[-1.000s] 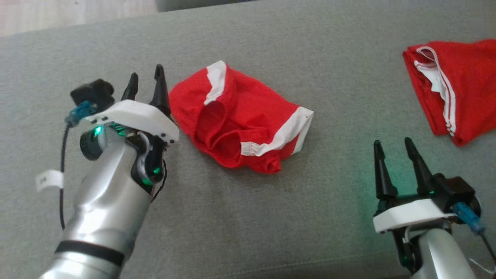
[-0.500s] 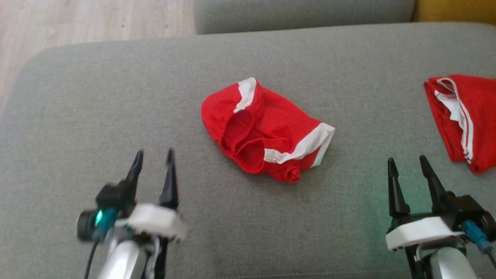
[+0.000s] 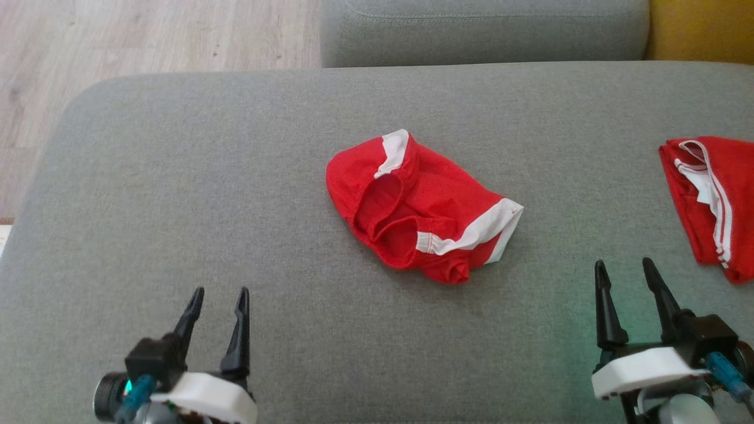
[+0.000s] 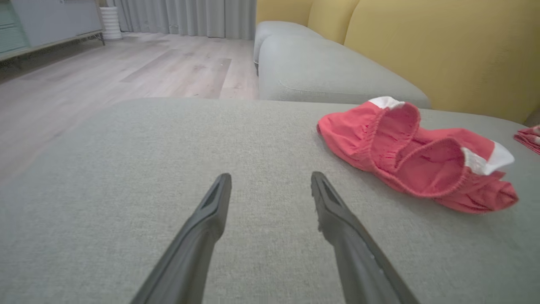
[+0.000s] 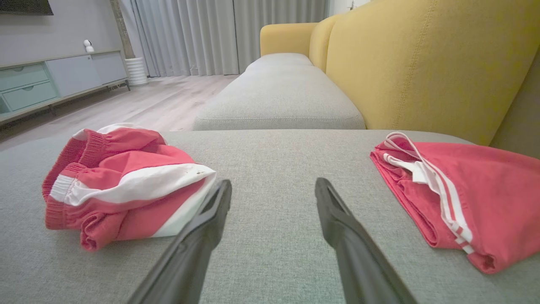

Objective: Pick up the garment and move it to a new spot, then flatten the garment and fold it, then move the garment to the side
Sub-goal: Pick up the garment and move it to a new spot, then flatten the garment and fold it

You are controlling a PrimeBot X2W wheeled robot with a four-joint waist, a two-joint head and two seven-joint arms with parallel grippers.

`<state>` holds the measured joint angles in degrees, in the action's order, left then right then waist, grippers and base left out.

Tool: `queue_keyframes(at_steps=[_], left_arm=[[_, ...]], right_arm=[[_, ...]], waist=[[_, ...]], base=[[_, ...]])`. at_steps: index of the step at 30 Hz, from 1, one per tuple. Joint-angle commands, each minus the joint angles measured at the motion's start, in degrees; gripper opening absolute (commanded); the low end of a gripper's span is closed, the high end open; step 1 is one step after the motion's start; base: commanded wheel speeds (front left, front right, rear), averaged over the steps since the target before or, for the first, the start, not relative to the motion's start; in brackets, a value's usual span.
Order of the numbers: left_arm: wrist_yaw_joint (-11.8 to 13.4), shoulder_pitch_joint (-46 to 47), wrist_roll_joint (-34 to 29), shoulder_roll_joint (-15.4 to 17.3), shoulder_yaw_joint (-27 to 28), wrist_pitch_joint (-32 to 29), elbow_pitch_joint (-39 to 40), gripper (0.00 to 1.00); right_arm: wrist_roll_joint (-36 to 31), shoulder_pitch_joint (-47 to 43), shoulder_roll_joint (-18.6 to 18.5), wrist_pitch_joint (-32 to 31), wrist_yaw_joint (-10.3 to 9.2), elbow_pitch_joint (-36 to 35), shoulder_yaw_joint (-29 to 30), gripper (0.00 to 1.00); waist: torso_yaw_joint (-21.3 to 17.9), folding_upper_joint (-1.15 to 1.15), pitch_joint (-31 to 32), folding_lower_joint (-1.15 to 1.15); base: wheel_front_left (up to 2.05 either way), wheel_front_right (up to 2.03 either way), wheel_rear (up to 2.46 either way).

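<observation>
The red shorts [image 3: 421,206] lay crumpled mid-cushion on the grey sofa seat [image 3: 177,176], at two o'clock from the left jaws and ten o'clock from the right jaws, both spread apart and empty. They looked light and limp. The elastic rim [image 3: 377,197] at their eight o'clock side seemed the firmest hold.

Big soft grey cloth seat [image 3: 177,176] underneath. Red cloth with white stripes [image 3: 741,188] lying near its right edge. Yellow sofa back [image 5: 422,63] behind, pale wooden floor [image 3: 147,35] beyond, grey curtains [image 5: 190,33] far off.
</observation>
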<state>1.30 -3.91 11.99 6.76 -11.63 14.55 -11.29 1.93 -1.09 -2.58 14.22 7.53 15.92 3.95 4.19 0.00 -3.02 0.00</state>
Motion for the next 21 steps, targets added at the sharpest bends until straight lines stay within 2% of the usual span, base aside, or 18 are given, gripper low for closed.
queue_keyframes(at_steps=[1,8,12,17,18,21], left_arm=[[-0.4,1.1,-0.9,0.0,2.7,0.4,1.4,1.00],[-2.7,1.0,-2.8,-2.1,5.8,0.4,0.9,1.00],[-4.3,2.4,-2.7,-3.2,4.9,0.4,1.4,1.00],[-6.4,6.7,0.5,-3.8,-2.6,0.4,0.6,1.00],[-6.5,9.2,3.6,-3.8,-7.3,0.3,-0.4,1.00],[-5.8,13.2,9.3,-3.9,-14.0,-1.7,-2.2,1.00]], right_arm=[[-0.2,0.8,-0.3,0.8,-0.04,-1.5,-1.5,1.00],[0.2,0.9,-0.3,0.8,-0.04,-1.1,-1.8,1.00],[0.3,1.2,-0.3,0.8,-0.04,-1.1,-2.0,1.00],[0.3,2.0,-0.3,0.8,-0.04,-1.2,-2.5,1.00],[0.4,2.3,-0.3,0.8,-0.04,-1.3,-2.7,1.00],[0.6,2.7,-0.3,0.8,-0.04,-1.4,-3.0,1.00]], waist=[[-0.1,0.00,0.0,0.00],[-1.2,0.00,0.1,0.00],[-2.0,0.00,-0.3,0.00],[-3.6,0.00,-1.1,0.00],[-4.4,0.00,-1.5,0.00],[-5.6,0.00,-2.2,0.00]], base=[[0.00,0.00,0.00],[0.00,0.00,0.00],[0.00,0.00,0.00],[0.00,0.00,0.00],[0.00,0.00,0.00],[0.00,0.00,0.00]])
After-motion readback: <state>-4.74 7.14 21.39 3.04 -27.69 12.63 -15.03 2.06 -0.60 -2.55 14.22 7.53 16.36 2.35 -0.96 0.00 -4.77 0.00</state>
